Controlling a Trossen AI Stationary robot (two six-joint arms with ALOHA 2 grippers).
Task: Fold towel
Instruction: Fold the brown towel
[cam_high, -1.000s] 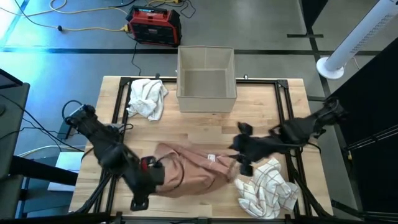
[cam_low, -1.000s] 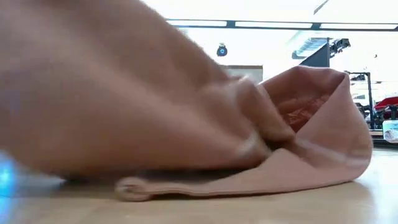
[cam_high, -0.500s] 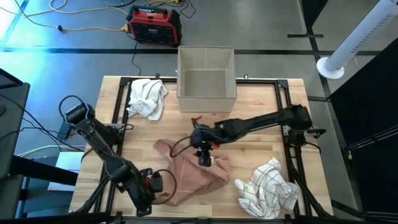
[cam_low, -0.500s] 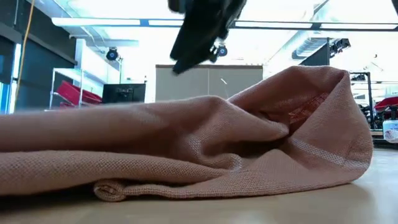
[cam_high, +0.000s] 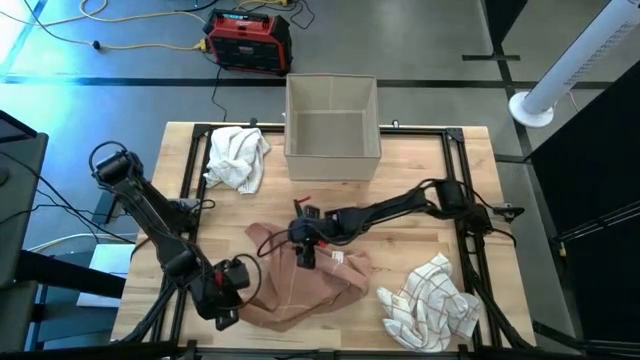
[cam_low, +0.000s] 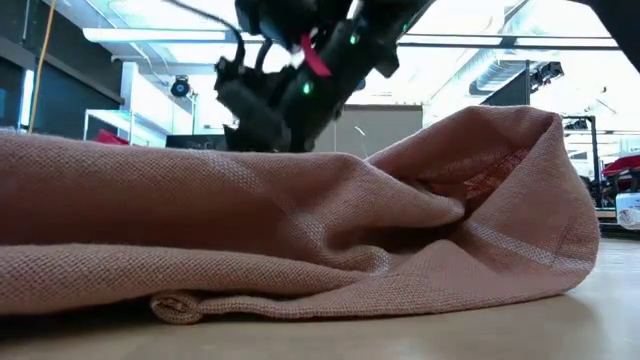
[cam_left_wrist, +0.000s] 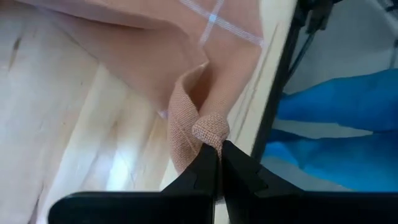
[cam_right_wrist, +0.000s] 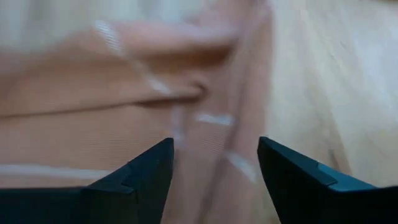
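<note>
Right pincer (cam_high: 304, 248) now over towel (cam_high: 300, 285)

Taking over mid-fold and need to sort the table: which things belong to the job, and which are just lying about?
In the job:
- pink towel
- left gripper, shut on the towel's edge
- right gripper, open over the towel

Lying about:
- white cloth
- checked white towel
- grey bin
- red power unit on the floor
</note>
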